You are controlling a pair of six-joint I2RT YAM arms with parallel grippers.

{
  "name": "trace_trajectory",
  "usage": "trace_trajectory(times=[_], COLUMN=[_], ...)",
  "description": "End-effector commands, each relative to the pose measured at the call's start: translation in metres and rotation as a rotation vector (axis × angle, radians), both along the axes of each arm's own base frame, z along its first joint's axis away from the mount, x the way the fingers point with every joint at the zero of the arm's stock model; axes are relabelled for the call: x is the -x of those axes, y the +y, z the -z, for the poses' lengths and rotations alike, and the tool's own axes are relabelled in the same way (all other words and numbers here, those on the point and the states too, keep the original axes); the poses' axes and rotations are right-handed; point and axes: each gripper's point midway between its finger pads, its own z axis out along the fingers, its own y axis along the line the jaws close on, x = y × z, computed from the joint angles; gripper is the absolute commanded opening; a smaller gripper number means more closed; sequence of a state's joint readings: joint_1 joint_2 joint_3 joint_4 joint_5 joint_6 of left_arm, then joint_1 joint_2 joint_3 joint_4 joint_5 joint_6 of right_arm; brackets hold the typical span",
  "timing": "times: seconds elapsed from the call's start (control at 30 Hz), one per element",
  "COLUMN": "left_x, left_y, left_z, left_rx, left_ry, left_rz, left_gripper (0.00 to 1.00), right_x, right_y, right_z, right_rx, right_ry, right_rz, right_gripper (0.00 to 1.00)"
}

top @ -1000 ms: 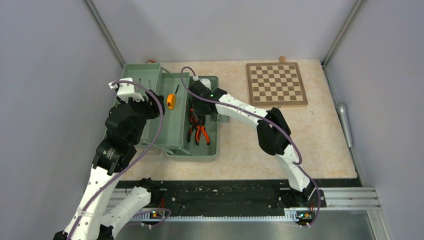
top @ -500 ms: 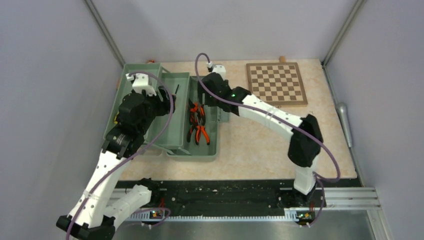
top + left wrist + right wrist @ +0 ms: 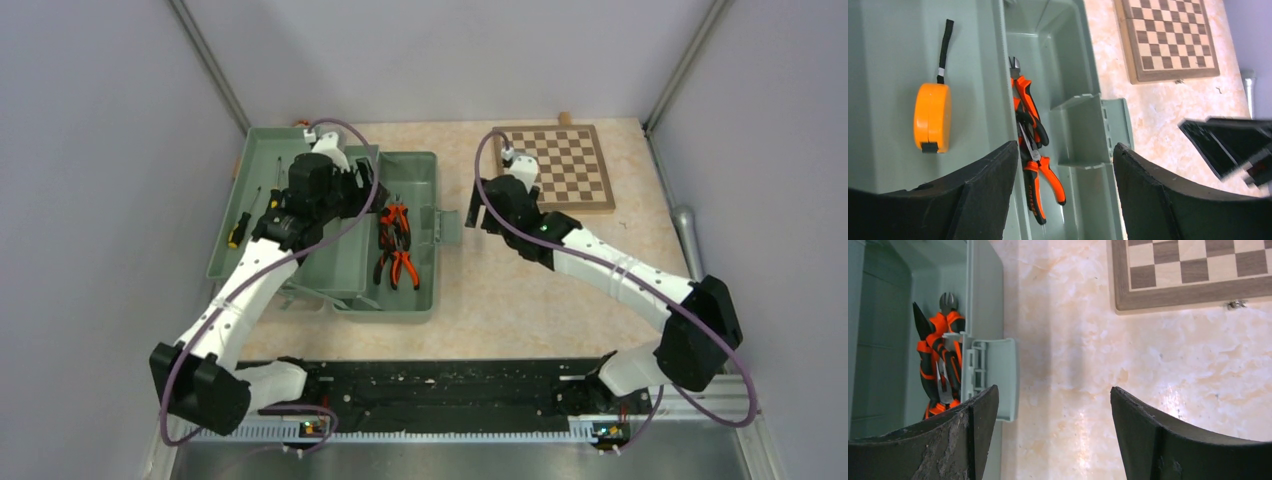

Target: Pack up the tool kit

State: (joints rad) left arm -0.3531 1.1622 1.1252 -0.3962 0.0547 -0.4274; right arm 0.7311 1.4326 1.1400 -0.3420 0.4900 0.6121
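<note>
The pale-green toolbox [image 3: 425,300] lies open, its lid [image 3: 225,265] flat to the left. A yellow-black screwdriver [image 3: 240,228] rests in the lid. Orange-handled pliers [image 3: 397,245] [image 3: 1030,140] [image 3: 938,360] lie in the right compartment. An orange tape measure [image 3: 932,117] sits in the inner tray [image 3: 893,60]; my left arm covers it in the top view. My left gripper [image 3: 365,183] [image 3: 1065,147] hovers open over the box with nothing between its fingers. My right gripper [image 3: 477,210] [image 3: 1054,390] is open and empty above bare table, just right of the box's latch [image 3: 995,375].
A wooden chessboard [image 3: 553,167] [image 3: 1193,270] lies at the back right. A grey cylinder [image 3: 688,245] rests by the right wall. A small wooden piece [image 3: 565,118] sits behind the board. The grey walls stand close on both sides.
My right gripper has opened and drawn back to the right, out of the toolbox, leaving pliers there. My left arm has swung right, from the lid to over the box.
</note>
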Motion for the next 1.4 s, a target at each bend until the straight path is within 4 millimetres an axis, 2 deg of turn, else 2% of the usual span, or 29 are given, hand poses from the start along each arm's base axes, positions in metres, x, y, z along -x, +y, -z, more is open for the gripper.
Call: trace_trajectory(times=[0.0,0.13,0.3,0.5,0.67,0.8,0.87,0.97,1.1,1.23,1.37], left_x=[-0.032,-0.052,-0.057,-0.057,-0.055,-0.050,-0.046,-0.036,-0.027,-0.023,-0.015], left_y=[-0.002,0.020,0.039,0.064,0.071,0.059,0.056,0.064,0.097,0.137,0.165], left_z=[-0.017,0.008,0.028,0.026,0.019,-0.007,-0.032,-0.078,-0.108,-0.115,-0.125], left_rx=[0.081,0.043,0.022,-0.071,-0.119,-0.070,-0.046,-0.061,-0.151,-0.204,-0.209], left_ry=[-0.039,0.022,0.086,0.076,0.055,-0.002,-0.054,-0.148,-0.202,-0.206,-0.221], left_rz=[-0.020,-0.102,-0.164,-0.257,-0.263,-0.198,-0.182,-0.190,-0.306,-0.440,-0.532], left_gripper=[0.75,0.75,0.75,0.75,0.75,0.75,0.75,0.76,0.77,0.79,0.79], right_x=[0.003,0.010,0.011,0.009,0.007,0.006,0.006,0.003,0.000,-0.003,0.008], right_y=[-0.011,-0.020,-0.028,-0.029,-0.027,-0.022,-0.016,-0.002,0.027,0.058,0.084], right_z=[-0.027,-0.021,-0.020,-0.023,-0.024,-0.027,-0.029,-0.031,-0.029,-0.016,-0.005], right_rx=[-0.061,-0.044,-0.039,-0.036,-0.038,-0.058,-0.077,-0.116,-0.156,-0.193,-0.231], right_ry=[-0.087,-0.078,-0.083,-0.089,-0.091,-0.093,-0.092,-0.084,-0.046,0.036,0.125], right_rz=[0.036,0.047,0.061,0.060,0.052,0.032,0.003,-0.066,-0.175,-0.266,-0.338], right_gripper=[0.80,0.80,0.80,0.80,0.80,0.80,0.80,0.79,0.78,0.73,0.67])
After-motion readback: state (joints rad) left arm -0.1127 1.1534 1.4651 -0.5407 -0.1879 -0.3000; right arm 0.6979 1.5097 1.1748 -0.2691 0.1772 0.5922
